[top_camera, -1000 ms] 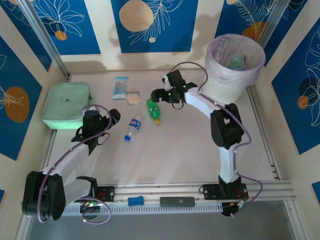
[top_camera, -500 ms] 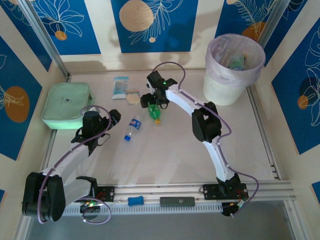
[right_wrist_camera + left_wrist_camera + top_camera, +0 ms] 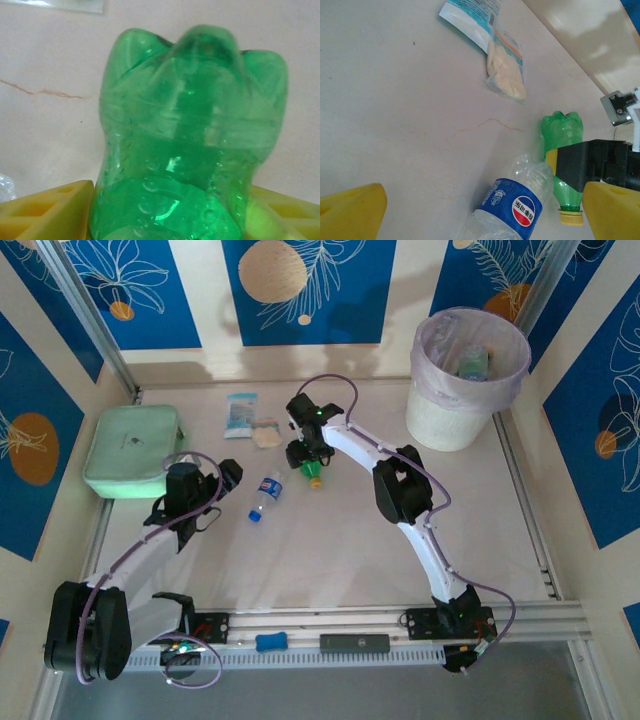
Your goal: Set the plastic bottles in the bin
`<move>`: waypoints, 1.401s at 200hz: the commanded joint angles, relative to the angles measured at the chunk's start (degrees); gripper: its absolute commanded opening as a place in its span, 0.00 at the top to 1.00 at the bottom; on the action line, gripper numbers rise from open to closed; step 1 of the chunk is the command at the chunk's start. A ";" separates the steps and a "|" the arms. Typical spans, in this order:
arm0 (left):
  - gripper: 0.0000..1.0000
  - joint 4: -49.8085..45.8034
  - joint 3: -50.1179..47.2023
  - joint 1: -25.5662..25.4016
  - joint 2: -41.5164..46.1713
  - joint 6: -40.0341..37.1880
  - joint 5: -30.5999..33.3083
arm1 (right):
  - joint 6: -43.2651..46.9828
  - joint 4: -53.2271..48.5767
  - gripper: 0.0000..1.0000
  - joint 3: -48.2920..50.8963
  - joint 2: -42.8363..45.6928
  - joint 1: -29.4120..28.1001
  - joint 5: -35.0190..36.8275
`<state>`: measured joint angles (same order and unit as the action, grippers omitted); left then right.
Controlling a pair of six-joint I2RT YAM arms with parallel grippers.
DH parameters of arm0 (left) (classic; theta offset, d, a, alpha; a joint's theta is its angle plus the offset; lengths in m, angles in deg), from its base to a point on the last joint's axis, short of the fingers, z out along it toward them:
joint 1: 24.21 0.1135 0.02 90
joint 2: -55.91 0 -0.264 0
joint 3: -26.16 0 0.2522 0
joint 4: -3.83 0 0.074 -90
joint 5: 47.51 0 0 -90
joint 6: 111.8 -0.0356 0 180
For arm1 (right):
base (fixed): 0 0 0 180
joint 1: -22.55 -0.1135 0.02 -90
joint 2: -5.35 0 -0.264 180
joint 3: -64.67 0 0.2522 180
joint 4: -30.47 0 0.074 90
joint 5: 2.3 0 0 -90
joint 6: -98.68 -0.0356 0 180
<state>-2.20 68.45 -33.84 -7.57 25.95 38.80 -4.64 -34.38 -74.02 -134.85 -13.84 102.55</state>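
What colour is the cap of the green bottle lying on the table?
Yellow cap on the green bottle; clearest in the left wrist view.

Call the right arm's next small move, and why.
Probably close the right gripper firmly on the green bottle before lifting. Its yellow fingers flank the bottle, which lies on the table; a firm pinch isn't evident yet.

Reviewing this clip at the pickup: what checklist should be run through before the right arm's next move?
1. Green bottle between the right gripper's fingers: ok.
2. Grip firmly closed on it: cannot tell.
3. Clear bottle lying apart from the green bottle: ok.
4. Left gripper open, holding nothing: ok.
5. Bin upright, mouth unobstructed: ok.
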 commanded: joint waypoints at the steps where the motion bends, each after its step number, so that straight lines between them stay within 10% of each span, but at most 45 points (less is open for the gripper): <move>1: 0.00 0.89 -0.67 0.59 0.81 0.59 -0.80 | 0.70 -1.73 0.34 -2.20 -0.52 -0.30 0.35; 50: 0.00 0.71 -1.00 0.59 1.51 0.75 -0.62 | 0.47 0.45 0.54 -0.75 2.68 0.08 -2.49; 178: 0.00 7.55 -0.37 -0.73 -2.20 0.68 -8.48 | 1.42 15.36 0.57 7.27 27.87 9.76 -21.00; 280: 0.00 1.74 8.12 -8.97 -8.62 -7.74 -8.76 | 11.68 16.71 0.58 -1.69 36.02 22.09 0.71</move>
<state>2.26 72.80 -40.66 -15.20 22.45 30.45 2.49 -19.80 -72.62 -99.90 6.51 95.34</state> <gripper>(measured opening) 0.996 0.515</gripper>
